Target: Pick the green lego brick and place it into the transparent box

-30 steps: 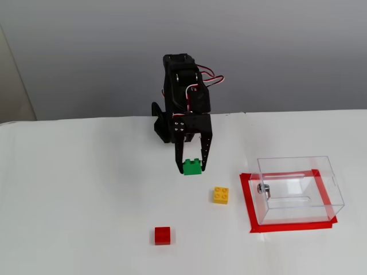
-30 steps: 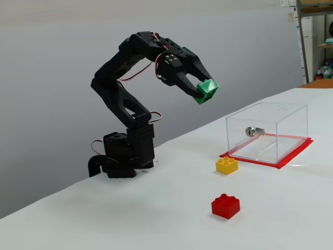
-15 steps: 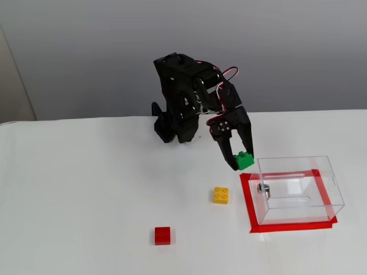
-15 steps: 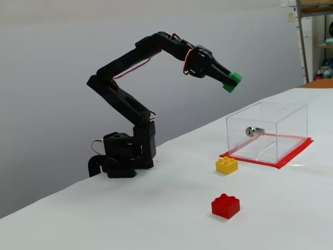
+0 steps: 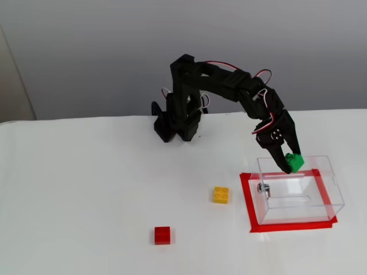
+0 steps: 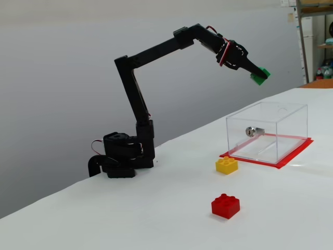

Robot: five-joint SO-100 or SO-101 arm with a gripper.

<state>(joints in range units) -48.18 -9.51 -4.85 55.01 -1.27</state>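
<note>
My black gripper (image 5: 291, 163) is shut on the green lego brick (image 5: 296, 162) and holds it in the air above the transparent box (image 5: 298, 197). In a fixed view the green brick (image 6: 259, 76) hangs well above the box's open top (image 6: 268, 134), over its far part. The box stands on a red taped rectangle (image 5: 250, 206) and has a small metal fitting (image 5: 263, 188) on one wall, also seen from the side (image 6: 251, 130). I see nothing inside the box.
A yellow brick (image 5: 221, 195) lies left of the box and a red brick (image 5: 162, 235) lies nearer the front; both show in the side fixed view (image 6: 227, 164) (image 6: 225, 205). The arm's base (image 5: 175, 123) stands at the back of the white table.
</note>
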